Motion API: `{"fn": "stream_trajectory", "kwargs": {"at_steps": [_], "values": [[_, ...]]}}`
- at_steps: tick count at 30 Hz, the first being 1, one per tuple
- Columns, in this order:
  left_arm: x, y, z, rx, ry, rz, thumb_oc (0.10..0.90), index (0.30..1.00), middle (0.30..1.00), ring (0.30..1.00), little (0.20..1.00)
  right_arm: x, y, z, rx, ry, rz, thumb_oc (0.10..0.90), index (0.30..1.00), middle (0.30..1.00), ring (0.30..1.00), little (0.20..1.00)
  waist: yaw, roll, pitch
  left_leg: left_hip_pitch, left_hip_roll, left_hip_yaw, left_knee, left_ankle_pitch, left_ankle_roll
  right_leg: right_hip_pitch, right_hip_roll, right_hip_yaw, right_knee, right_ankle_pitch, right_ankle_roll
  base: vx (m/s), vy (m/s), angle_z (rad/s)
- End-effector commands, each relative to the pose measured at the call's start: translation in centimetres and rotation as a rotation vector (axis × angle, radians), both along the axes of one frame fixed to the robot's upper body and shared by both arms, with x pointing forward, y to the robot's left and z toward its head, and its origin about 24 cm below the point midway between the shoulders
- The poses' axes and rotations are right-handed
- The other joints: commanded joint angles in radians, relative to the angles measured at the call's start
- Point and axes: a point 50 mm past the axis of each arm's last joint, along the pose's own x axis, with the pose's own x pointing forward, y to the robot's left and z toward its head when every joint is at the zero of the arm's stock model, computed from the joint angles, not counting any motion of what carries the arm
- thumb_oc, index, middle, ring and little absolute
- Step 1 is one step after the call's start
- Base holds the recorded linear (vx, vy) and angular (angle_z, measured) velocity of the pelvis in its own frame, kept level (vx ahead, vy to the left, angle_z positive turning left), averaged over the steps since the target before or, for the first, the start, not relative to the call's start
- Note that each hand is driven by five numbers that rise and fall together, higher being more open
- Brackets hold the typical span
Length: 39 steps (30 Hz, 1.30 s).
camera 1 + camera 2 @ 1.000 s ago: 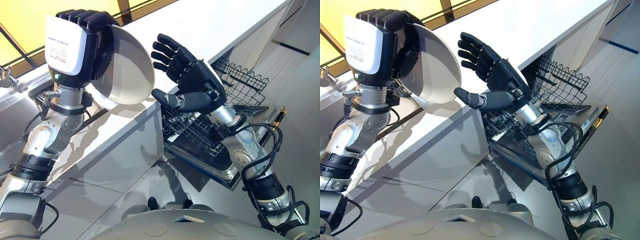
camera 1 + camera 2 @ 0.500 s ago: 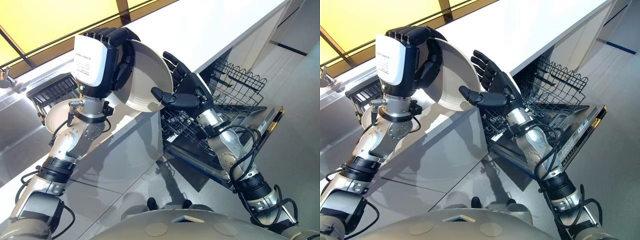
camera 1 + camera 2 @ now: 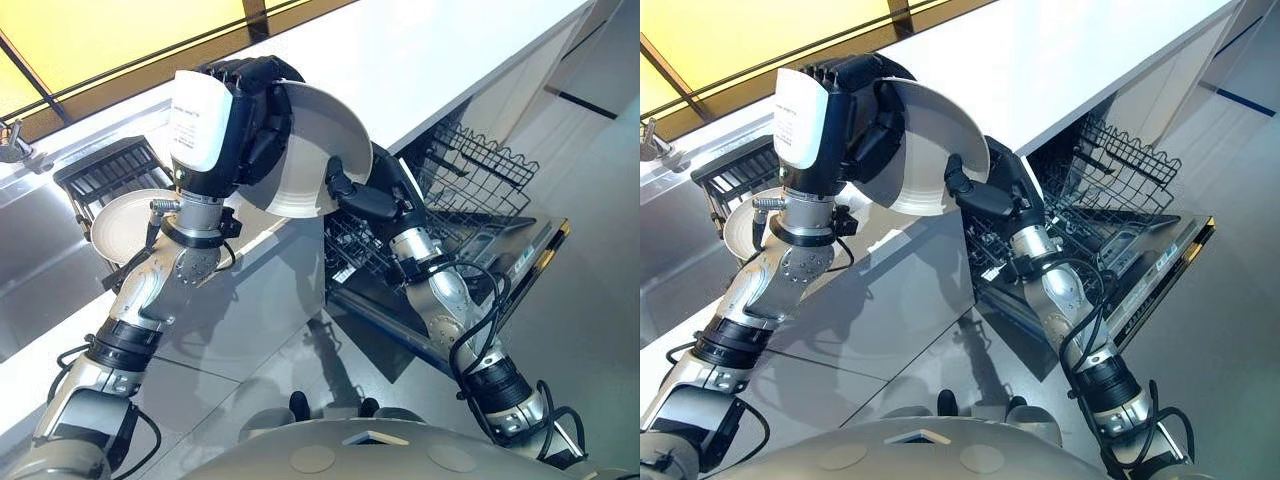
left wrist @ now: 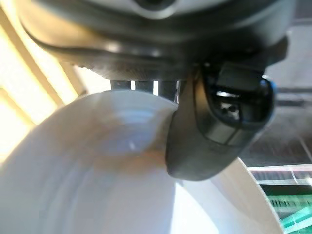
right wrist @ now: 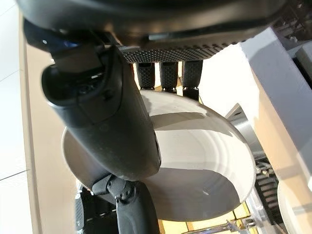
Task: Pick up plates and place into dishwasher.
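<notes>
Left hand: the left hand (image 3: pixel 235 120) has its fingers and thumb curled round the edge of a white plate (image 3: pixel 318 150) and holds it on edge above the front of the white counter (image 3: pixel 430 50). In its wrist view the thumb (image 4: pixel 214 126) lies across the plate's inner face.
Right hand: the right hand (image 3: pixel 375 195) has closed in since a second ago, when it stood apart from the plate with fingers spread. Now its thumb (image 5: pixel 105 122) presses on the plate's face and its fingers (image 5: pixel 168 74) reach over the far rim, so it pinches the plate on the side opposite the left hand.
Change in the plate: it has been carried from over the counter's left part toward the dishwasher (image 3: pixel 450 250).
Plate: round, plain white, shallow, with a raised rim; its hollow face is turned toward the right hand.
Second plate: another white plate (image 3: pixel 125 222) rests in a dark rack (image 3: pixel 110 172) in the sink.
Dishwasher: its door is down and the wire basket (image 3: pixel 470 175) is pulled out, below and to the right of the held plate.
</notes>
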Motion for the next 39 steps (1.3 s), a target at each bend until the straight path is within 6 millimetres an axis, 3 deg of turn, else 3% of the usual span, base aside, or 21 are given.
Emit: {"fn": "stream_trajectory", "kwargs": {"at_steps": [1, 4, 12, 18, 23, 25, 29, 35, 39], "values": [[-1.5, -1.1, 3.7, -0.172, -0.045, -0.284, 0.800, 0.900, 0.900, 0.900, 0.900, 1.2, -4.2, 3.4, 0.082, -0.176, -0.220, 0.100, 0.300, 0.300, 0.300, 0.200, 0.020, 0.005, -0.044, 0.044, -0.025, 0.011, 0.003, -0.127, -0.007, -0.030, 0.036, -0.004, 0.081, -0.099, 0.031, 0.01, 0.003, 0.07], [-1.1, -0.4, 2.5, -0.190, 0.070, -0.266, 0.800, 0.900, 0.900, 0.900, 0.900, 1.3, -5.6, 3.2, 0.068, -0.180, -0.271, 0.100, 0.300, 0.300, 0.300, 0.200, 0.024, 0.005, -0.042, 0.044, -0.024, 0.008, 0.003, -0.127, -0.006, -0.029, 0.035, -0.006, 0.082, -0.099, 0.033, 0.01, -0.001, 0.03], [0.0, 3.8, 0.6, -0.272, 0.212, -0.112, 0.800, 0.900, 0.900, 0.900, 0.900, 1.2, -10.9, 4.1, 0.102, -0.239, -0.515, 0.100, 0.300, 0.300, 0.300, 0.200, 0.034, 0.003, -0.043, 0.043, -0.023, 0.002, 0.003, -0.126, -0.006, -0.023, 0.031, -0.012, 0.070, -0.092, 0.036, 0.02, -0.007, 0.03], [0.0, 7.6, -1.3, -0.355, 0.296, 0.021, 0.800, 0.900, 0.900, 0.900, 0.900, 0.1, -16.7, 4.0, 0.170, -0.234, -0.869, 0.100, 0.300, 0.300, 0.300, 0.200, 0.039, 0.003, -0.049, 0.043, -0.020, 0.001, 0.003, -0.130, -0.008, -0.018, 0.032, -0.004, 0.061, -0.092, 0.037, 0.04, -0.012, 0.04], [-0.2, 9.5, -2.3, -0.403, 0.342, 0.074, 0.800, 0.900, 0.900, 0.900, 0.900, -0.8, -20.8, 2.3, 0.132, -0.109, -1.150, 0.100, 0.300, 0.300, 0.300, 0.200, 0.043, 0.003, -0.049, 0.042, -0.020, -0.007, 0.003, -0.131, -0.009, -0.016, 0.035, 0.011, 0.058, -0.092, 0.037, 0.06, -0.014, 0.05], [-0.3, 10.0, -2.6, -0.412, 0.360, 0.086, 0.800, 0.900, 0.900, 0.900, 0.900, -1.2, -23.0, 0.5, 0.055, 0.021, -1.279, 0.100, 0.300, 0.300, 0.300, 0.200, 0.051, 0.003, -0.046, 0.043, -0.019, -0.015, 0.003, -0.132, -0.010, -0.015, 0.036, 0.010, 0.063, -0.096, 0.036, 0.10, -0.032, 0.05], [-0.1, 10.2, -2.5, -0.414, 0.371, 0.095, 0.800, 0.900, 0.900, 0.900, 0.900, -1.2, -24.6, -1.4, -0.168, 0.167, -1.350, 0.100, 0.300, 0.300, 0.300, 0.200, 0.069, 0.003, -0.037, 0.045, -0.017, -0.023, 0.003, -0.128, -0.013, -0.013, 0.035, -0.014, 0.084, -0.109, 0.031, 0.10, -0.034, 0.14], [-0.1, 10.2, -2.0, -0.432, 0.342, 0.081, 0.800, 0.900, 0.900, 0.900, 0.900, -1.0, -25.7, -1.9, -0.525, 0.240, -1.367, 0.100, 0.300, 0.300, 0.300, 0.200, 0.091, 0.009, -0.019, 0.039, -0.018, -0.054, 0.005, -0.120, -0.014, -0.022, 0.029, -0.032, 0.128, -0.134, 0.023, 0.09, -0.017, 0.05], [-0.4, 9.8, -1.4, -0.449, 0.297, 0.050, 0.800, 0.900, 0.900, 0.900, 0.900, -0.6, -25.9, -1.2, -0.733, 0.220, -1.357, 0.100, 0.300, 0.300, 0.300, 0.200, 0.102, 0.015, -0.004, 0.031, -0.021, -0.077, 0.007, -0.114, -0.017, -0.030, 0.020, -0.044, 0.152, -0.146, 0.019, 0.06, 0.000, 0.20]]}}
